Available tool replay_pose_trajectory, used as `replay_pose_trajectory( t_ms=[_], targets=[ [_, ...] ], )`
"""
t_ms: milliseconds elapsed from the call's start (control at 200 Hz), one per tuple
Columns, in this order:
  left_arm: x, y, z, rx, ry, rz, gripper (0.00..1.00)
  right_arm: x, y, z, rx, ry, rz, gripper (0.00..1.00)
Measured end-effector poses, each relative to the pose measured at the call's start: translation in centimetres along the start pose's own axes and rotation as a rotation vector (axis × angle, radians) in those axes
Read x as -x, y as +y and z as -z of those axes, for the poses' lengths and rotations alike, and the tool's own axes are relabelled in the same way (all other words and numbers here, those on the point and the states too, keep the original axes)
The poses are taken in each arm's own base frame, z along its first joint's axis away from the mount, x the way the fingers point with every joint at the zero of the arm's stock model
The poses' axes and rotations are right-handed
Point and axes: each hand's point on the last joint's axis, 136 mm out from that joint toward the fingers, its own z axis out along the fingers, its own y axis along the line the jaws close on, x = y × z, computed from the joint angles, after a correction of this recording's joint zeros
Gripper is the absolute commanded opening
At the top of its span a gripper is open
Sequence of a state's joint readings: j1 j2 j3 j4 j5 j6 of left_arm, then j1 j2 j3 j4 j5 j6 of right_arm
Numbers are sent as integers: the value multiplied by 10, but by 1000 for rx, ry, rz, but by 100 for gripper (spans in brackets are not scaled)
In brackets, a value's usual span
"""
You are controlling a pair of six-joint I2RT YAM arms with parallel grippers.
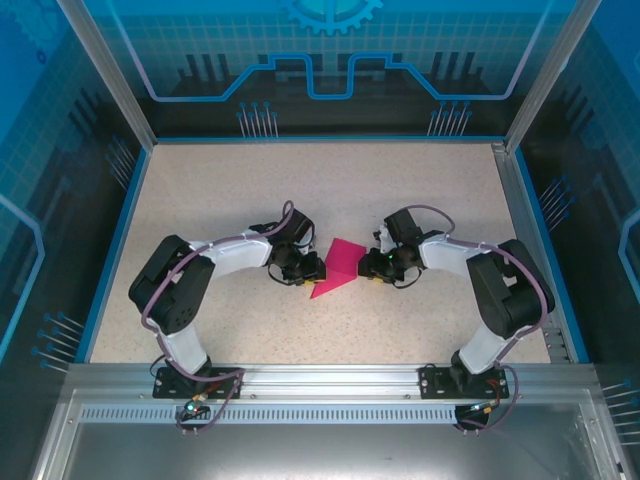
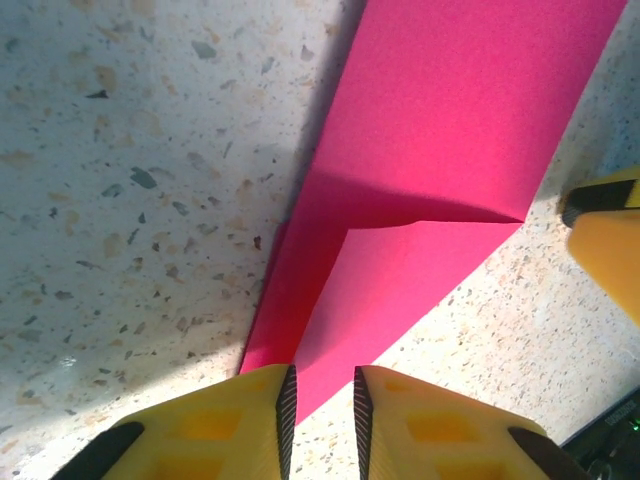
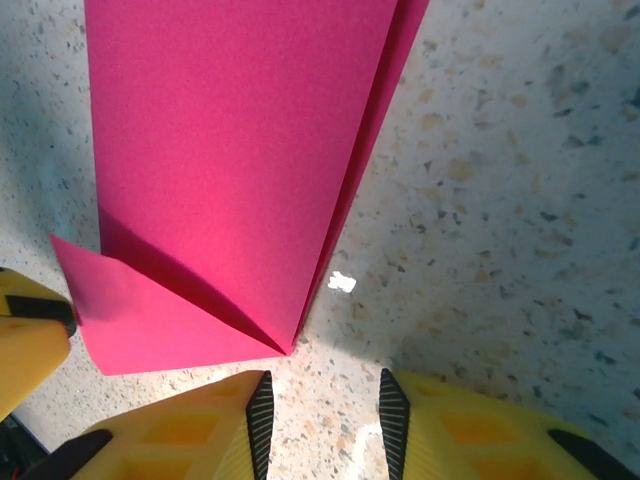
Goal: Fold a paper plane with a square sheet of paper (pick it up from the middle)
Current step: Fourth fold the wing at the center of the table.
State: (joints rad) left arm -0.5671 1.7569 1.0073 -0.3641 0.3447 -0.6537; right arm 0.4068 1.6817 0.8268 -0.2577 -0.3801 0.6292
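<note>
Speckled beige worktop [image 1: 300, 190] lies under the pink paper [image 1: 336, 268], which rests flat on it. The left arm [image 1: 190, 275] reaches toward the paper from its left side and the right arm [image 1: 490, 280] from its right, both low over it.

The paper is doubled along 1 long crease, with layered edges showing beside that crease, and 1 corner is turned over into a small triangular flap.

The left fingers [image 2: 200, 430] stand slightly apart, with a point of the paper reaching into the narrow gap between them, not pinched. The right fingers [image 3: 190, 440] stand wider apart just short of the paper's creased corner, with nothing between them.

I judge the work to be early to midway. The first folds are in, but the nose, the wings and a pointed dart shape remain to be made.
</note>
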Motion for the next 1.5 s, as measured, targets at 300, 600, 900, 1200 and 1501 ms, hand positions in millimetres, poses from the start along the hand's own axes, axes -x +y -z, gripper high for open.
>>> replay_pose_trajectory(
  t_ms=[300, 600, 900, 1200, 1501],
  targets=[
    [3, -8, 11, -15, -36, -24, 28, 2, 14, -6, 32, 7, 17, 36],
    [3, -8, 13, -6, -46, -31, 27, 5, 14, -10, 37, 8, 1, 35],
    [4, -5, 11, 5, -44, -26, 27, 5, 18, -12, 55, 13, -7, 35],
    [1, 2, 4, 30, -26, -14, 26, 11, 24, -11, 62, 1, 5, 35],
    [0, 4, 3, 37, -19, -10, 25, 11, 23, -11, 59, 3, 3, 35]
  ],
)
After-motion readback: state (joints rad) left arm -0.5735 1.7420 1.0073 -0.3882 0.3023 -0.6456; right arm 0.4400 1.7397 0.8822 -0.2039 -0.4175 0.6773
